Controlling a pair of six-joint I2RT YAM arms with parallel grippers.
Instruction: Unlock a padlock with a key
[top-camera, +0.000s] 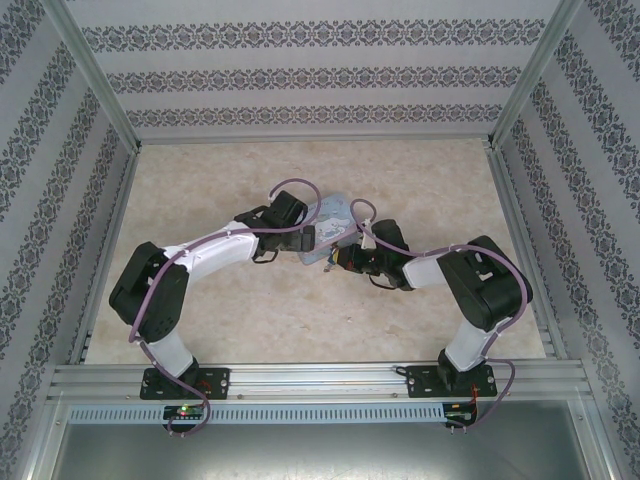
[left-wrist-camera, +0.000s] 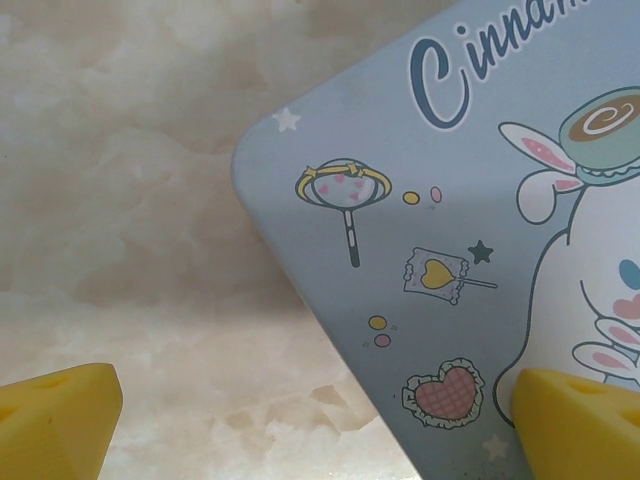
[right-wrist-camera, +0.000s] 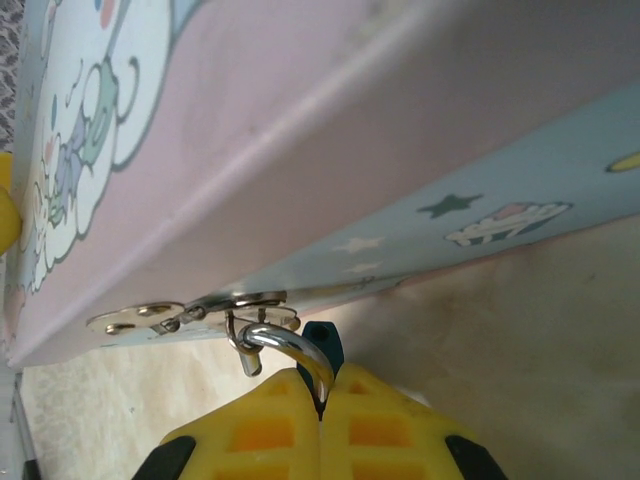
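right gripper (right-wrist-camera: 322, 388) pinched shut, seemingly on padlock (right-wrist-camera: 322, 342) body right at its tips, shackle (right-wrist-camera: 290, 346) hooked through tin (right-wrist-camera: 420, 130) hasp (right-wrist-camera: 245, 300) just above. left gripper (left-wrist-camera: 315, 400) wide, straddling tin corner. padlock likely light, rigid, slick, swingy; grip flat sides, keyhole free.

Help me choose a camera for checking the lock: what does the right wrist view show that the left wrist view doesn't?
Right wrist, not left wrist: the padlock, its silvery shackle hooked through the hasp on the tin, its teal body pinched in the shut right gripper. Left wrist, not right wrist: the open left gripper straddling the tin's edge, and the lettering on its lid. Both: the pale-blue tin, its cartoon dog and the marbled table.
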